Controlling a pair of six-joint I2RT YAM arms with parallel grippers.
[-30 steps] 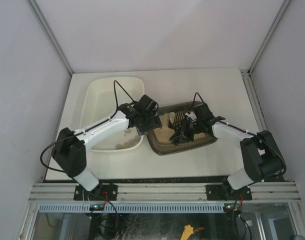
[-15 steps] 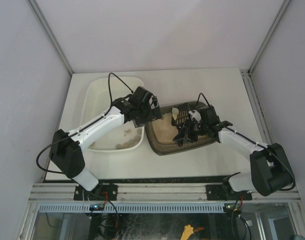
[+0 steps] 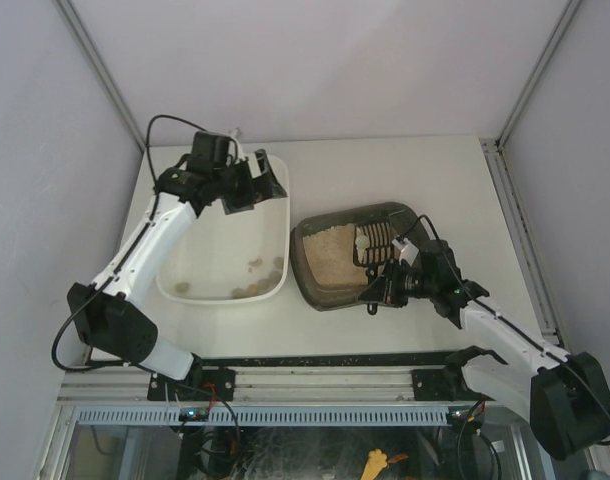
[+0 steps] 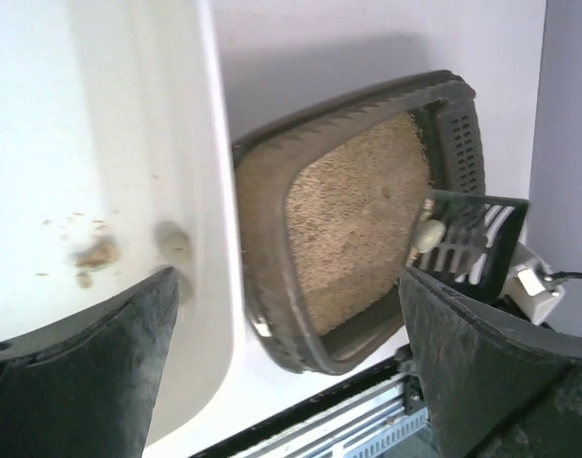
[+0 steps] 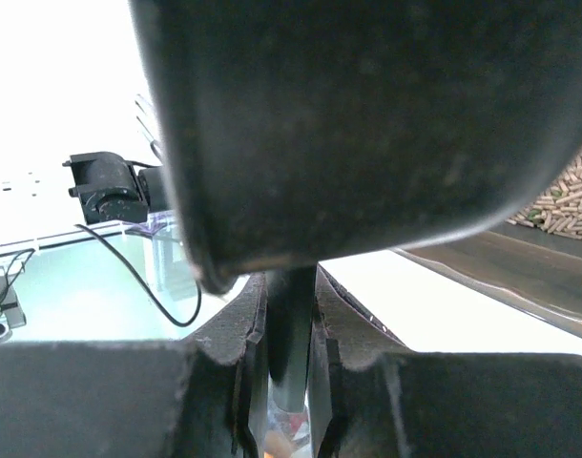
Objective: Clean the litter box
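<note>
Litter box (image 3: pixel 325 298) is sitting at three o'clock of the white tub (image 3: pixel 284 235), sifting seemingly under way: the right gripper (image 3: pixel 387 282) is clamping the black scoop (image 3: pixel 373 243) over its litter, the left gripper (image 3: pixel 253 188) is hanging spread and empty, and the scoop is probably needing carrying toward nine o'clock next.

On my white table (image 3: pixel 455 180) sits a cream-white tub (image 3: pixel 217 240), with a few brownish lumps (image 3: pixel 253 290) gathered along its near wall. To its right, my black slotted scoop (image 3: pixel 375 244) is tilted.
</note>
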